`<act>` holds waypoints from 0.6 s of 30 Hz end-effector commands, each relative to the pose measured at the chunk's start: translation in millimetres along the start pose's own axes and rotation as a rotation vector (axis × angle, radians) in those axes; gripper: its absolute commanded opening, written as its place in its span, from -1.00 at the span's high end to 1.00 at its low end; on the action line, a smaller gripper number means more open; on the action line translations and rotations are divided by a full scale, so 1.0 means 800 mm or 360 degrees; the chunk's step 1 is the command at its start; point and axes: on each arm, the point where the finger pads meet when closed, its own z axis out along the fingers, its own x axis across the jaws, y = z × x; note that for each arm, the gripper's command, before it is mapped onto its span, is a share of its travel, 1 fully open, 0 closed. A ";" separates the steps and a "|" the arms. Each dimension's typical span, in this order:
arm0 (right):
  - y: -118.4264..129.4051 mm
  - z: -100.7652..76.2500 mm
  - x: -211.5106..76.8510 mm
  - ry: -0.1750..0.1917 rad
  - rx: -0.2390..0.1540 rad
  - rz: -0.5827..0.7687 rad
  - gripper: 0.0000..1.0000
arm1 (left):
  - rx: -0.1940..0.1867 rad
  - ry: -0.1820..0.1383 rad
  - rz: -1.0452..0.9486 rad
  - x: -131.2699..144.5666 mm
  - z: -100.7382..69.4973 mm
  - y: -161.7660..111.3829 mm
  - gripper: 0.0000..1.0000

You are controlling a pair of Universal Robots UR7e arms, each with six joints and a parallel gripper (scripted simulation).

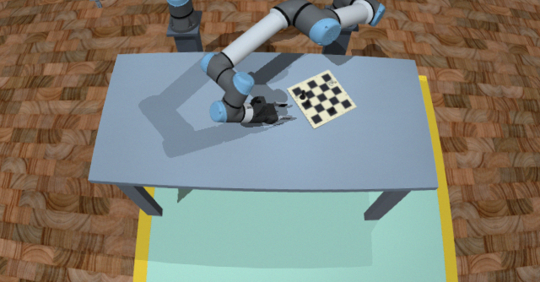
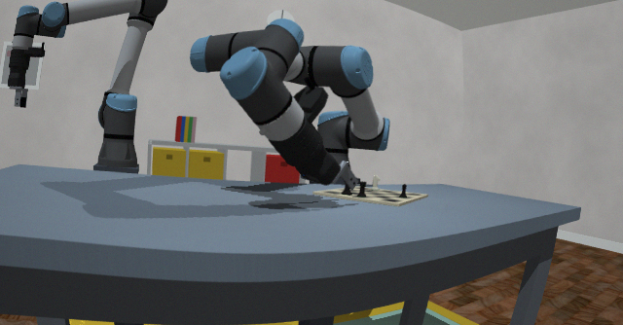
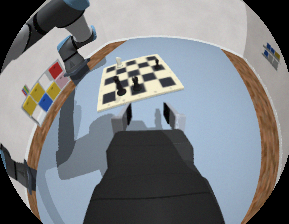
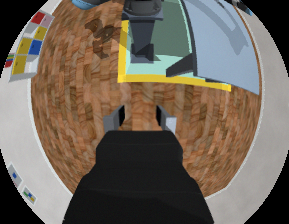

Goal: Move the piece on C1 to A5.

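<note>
Since the little labels on the rim are too tiny to read, I'm going by the layout: the black piece (image 2: 361,190) (image 3: 136,85) is on the dark square midway along the board edge facing the left gripper (image 1: 290,111) (image 2: 353,183) (image 3: 147,109). It's upright, with a blunt, chunky head and a wider foot.

Board (image 1: 314,126) (image 2: 399,203) (image 3: 104,107) sits skewed on the table (image 1: 261,155) (image 2: 195,237) (image 3: 215,110), closer to the long edge by the arm bases and toward the left arm's short edge.

Left gripper is spread wide with nothing in it, tilted low just off that board edge. The right gripper (image 1: 99,1) (image 2: 20,102) (image 4: 140,111) is also wide and holding nothing, out past the table edge over the floor (image 1: 51,105) (image 4: 75,120).

Main nuisance is the tall black piece (image 1: 303,94) (image 2: 347,189) (image 3: 120,86), upright on the light square right beside it, so finger room is snug on that side. Across the board, a white piece (image 1: 332,83) (image 2: 376,182) (image 3: 119,62) stands upright along the opposite edge and a small black pawn (image 2: 404,191) (image 3: 156,63) midway along the right-hand edge, both well apart from the chunky one.
</note>
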 end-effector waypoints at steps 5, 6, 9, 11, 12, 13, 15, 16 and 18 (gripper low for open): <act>0.000 -0.001 0.000 0.0001 -0.0002 0.0000 -1.00 | -0.0003 0.0001 -0.0001 0.000 -0.001 -0.001 -1.00; 0.000 -0.001 0.000 0.0001 -0.0002 0.0000 -1.00 | -0.0003 0.0001 -0.0001 0.000 -0.001 -0.001 -1.00; 0.000 -0.001 0.000 0.0001 -0.0002 0.0000 -1.00 | -0.0003 0.0001 -0.0001 0.000 -0.001 -0.001 -1.00; 0.000 -0.001 0.000 0.0001 -0.0002 0.0000 -1.00 | -0.0003 0.0001 -0.0001 0.000 -0.001 -0.001 -1.00; 0.000 -0.001 0.000 0.0001 -0.0002 0.0000 -1.00 | -0.0003 0.0002 -0.0001 0.000 -0.002 -0.002 -1.00; 0.000 -0.001 0.000 0.0001 -0.0002 0.0000 -1.00 | -0.0004 0.0002 -0.0001 0.000 -0.003 -0.003 -1.00; 0.000 -0.001 0.000 0.0001 -0.0002 0.0000 -1.00 | -0.0006 0.0004 -0.0001 -0.001 -0.007 -0.009 -1.00; 0.000 -0.001 0.000 0.0001 -0.0002 0.0000 -1.00 | -0.0006 0.0004 -0.0001 -0.002 -0.011 -0.014 -1.00; 0.000 -0.001 0.000 0.0001 -0.0002 0.0000 -1.00 | -0.0006 0.0004 -0.0001 -0.004 -0.020 -0.026 -1.00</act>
